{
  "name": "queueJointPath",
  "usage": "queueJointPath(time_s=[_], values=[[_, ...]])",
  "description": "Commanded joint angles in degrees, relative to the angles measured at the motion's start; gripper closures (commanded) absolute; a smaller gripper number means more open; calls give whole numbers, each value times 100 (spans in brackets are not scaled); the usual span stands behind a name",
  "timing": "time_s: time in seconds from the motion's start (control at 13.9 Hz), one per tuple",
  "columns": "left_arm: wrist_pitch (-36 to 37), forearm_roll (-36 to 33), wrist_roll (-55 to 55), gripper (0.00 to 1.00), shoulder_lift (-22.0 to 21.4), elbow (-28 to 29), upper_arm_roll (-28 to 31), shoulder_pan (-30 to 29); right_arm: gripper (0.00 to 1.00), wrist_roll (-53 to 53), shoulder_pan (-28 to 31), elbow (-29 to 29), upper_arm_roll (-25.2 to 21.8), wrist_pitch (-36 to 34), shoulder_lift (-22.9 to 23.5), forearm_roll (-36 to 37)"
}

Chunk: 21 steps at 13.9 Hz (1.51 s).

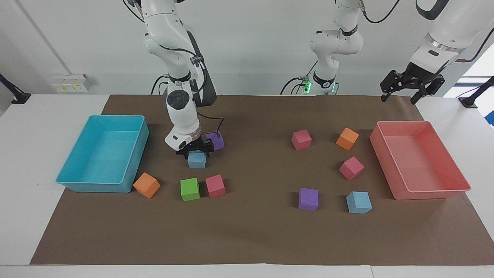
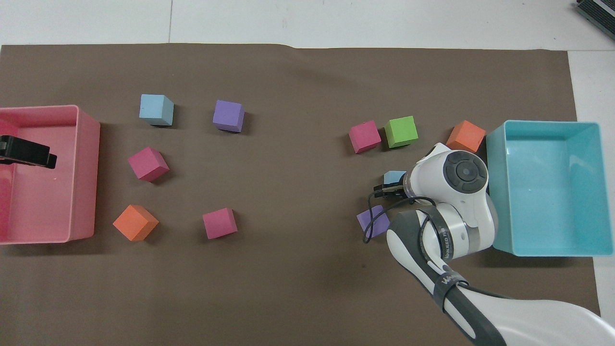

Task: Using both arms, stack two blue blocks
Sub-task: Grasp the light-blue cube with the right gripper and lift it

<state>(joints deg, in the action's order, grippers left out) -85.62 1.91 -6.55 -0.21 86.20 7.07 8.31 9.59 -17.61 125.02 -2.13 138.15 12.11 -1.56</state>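
One blue block (image 1: 197, 160) lies on the brown mat between a purple cube and a green cube; only its corner shows in the overhead view (image 2: 394, 177). My right gripper (image 1: 195, 151) is low over it, open, with a finger on each side of the block's top. The other blue block (image 1: 359, 202) lies toward the left arm's end of the table, beside a purple cube, and also shows in the overhead view (image 2: 156, 109). My left gripper (image 1: 410, 89) waits, open and empty, high over the pink bin.
A purple cube (image 1: 217, 141) sits close beside the right gripper. Green (image 1: 190, 189), pink (image 1: 215, 185) and orange (image 1: 146, 185) cubes lie farther out. The turquoise bin (image 1: 96, 187) and the pink bin (image 1: 428, 193) stand at the table's two ends. Several cubes surround the other blue block.
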Motion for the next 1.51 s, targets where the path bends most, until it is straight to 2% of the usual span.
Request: queueJointPath(time_s=[0.0, 0.07, 0.14, 0.5, 0.79, 1.08, 1.22, 1.44], values=[[28, 20, 39, 0, -155, 160, -47, -58, 45, -238, 65, 84, 2, 106, -25, -116], [28, 20, 39, 0, -155, 160, -47, -58, 81, -221, 65, 76, 2, 98, -25, -116], [28, 20, 39, 0, -155, 160, -47, -58, 100, -169, 56, 76, 2, 98, -25, -116], [28, 20, 39, 0, -155, 160, -47, -58, 100, -195, 4, -205, 2, -25, -7, -116], [28, 20, 39, 0, -155, 160, -47, -58, 100, -168, -5, -889, 2, -735, -130, -90], [28, 20, 39, 0, -155, 160, -47, -58, 100, -98, -58, -1707, 11, -1773, -86, 7], [28, 20, 39, 0, -155, 160, -47, -58, 100, 182, -233, -1770, 11, -1775, -60, 7], [28, 20, 39, 0, -155, 160, -47, -58, 100, 999, -637, -2252, 11, -1949, 194, 50]])
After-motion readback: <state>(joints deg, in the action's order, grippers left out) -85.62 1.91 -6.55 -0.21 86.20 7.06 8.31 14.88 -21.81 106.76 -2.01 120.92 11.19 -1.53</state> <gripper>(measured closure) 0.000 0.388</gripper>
